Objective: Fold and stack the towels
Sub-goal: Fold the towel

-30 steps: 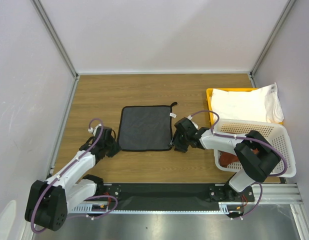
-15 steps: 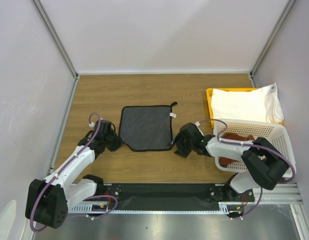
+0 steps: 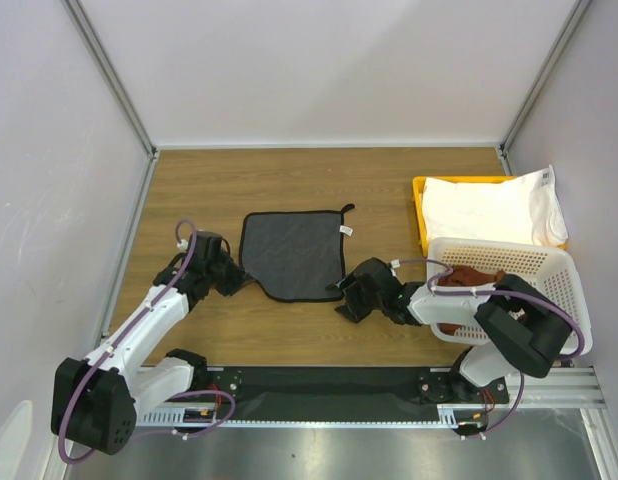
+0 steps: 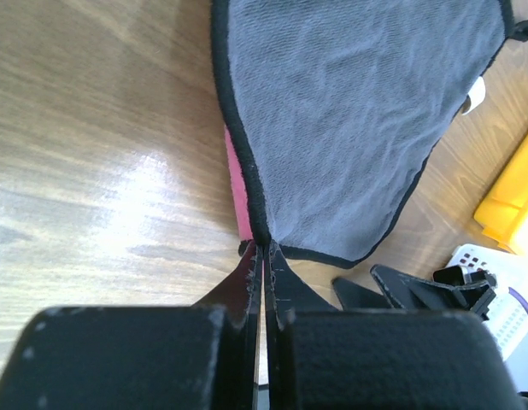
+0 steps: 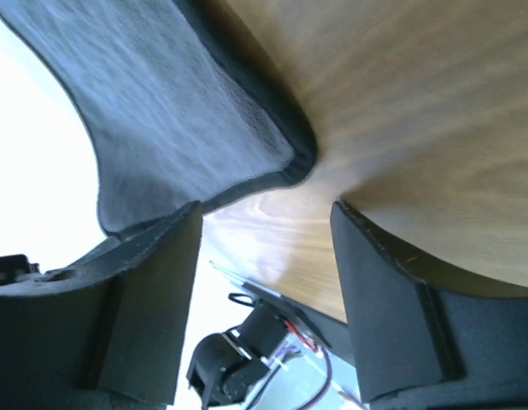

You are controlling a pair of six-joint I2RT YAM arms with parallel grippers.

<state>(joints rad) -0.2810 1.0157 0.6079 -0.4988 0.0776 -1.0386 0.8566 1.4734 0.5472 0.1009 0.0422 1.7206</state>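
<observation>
A dark grey square towel with black edging [image 3: 294, 255] lies flat in the middle of the brown wooden surface [image 3: 189, 200]. The left gripper [image 3: 237, 280] is clenched on its near-left corner. The left wrist view shows the jaws pressed together on the hem [image 4: 262, 252], with a strip of pink underside showing beside them.

Over the last second that corner has been drawn inward, so the towel's near-left edge now runs on a slant instead of square. The right gripper [image 3: 347, 302] has spread its jaws and slid toward the near edge. In its own view the near-right corner of the towel [image 5: 161, 94] lies loose on the wood between the fingers — released, not grasped.

So only one side of the fold is in hand, and the right side probably needs a fresh grip before the near edge can be carried over.

A large white folded towel [image 3: 489, 208] rests on the yellow plastic tray [image 3: 421, 190]. A reddish-brown cloth [image 3: 474, 272] sits in the white perforated plastic basket [image 3: 549, 265] — both well apart from the grey one.
</observation>
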